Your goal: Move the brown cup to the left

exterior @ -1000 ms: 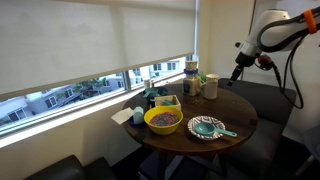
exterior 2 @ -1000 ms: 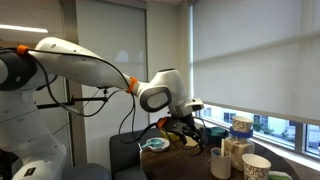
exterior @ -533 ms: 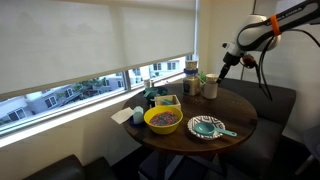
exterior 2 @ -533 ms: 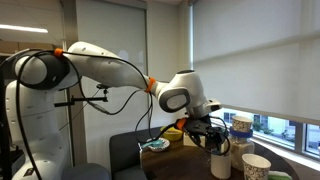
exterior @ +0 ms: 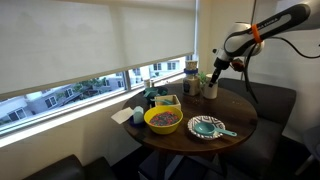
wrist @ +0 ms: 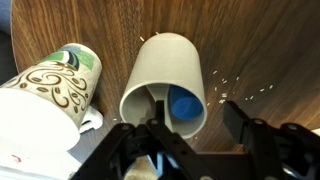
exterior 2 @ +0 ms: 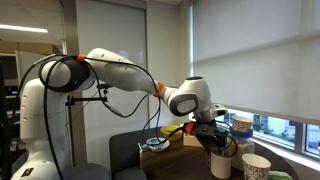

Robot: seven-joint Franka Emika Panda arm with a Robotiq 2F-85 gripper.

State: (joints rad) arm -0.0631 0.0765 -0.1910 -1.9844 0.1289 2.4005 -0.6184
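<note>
Pincer [wrist: 195,128] partly open, gripping nothing, one dark jaw inside the brown cup's [wrist: 165,70] mouth. Cup: smooth matte cylinder, blue inside, on wood-grain desk [wrist: 265,40]. Swirl-printed paper cup [wrist: 55,85] at its 9 o'clock.

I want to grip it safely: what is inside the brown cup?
A blue object sits inside the brown cup in the wrist view. The claw covers part of the interior; that part is hidden.

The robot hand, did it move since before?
Yes. The hand slid left in an exterior view, from beyond the round table's edge to just over the cup.
</note>
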